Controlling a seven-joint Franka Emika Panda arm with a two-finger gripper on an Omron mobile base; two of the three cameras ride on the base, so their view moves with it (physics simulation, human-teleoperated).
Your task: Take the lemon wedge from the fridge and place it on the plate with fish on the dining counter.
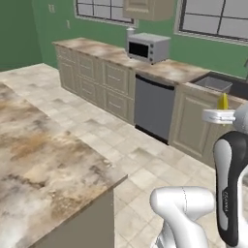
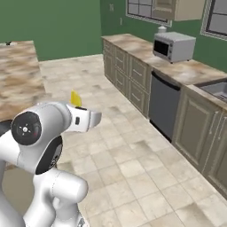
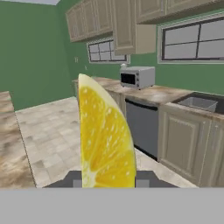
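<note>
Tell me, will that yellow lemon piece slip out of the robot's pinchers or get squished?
The lemon wedge stands upright, pinched at its base by the shut gripper, so it probably holds. Its glistening cut face suggests juicy, slippery flesh that might slide if jolted. It looks small and thin, so likely light, and soft enough to dent under a hard squeeze.

Bright yellow lemon wedge; mottled brown-beige dining counter; green walls.
</note>
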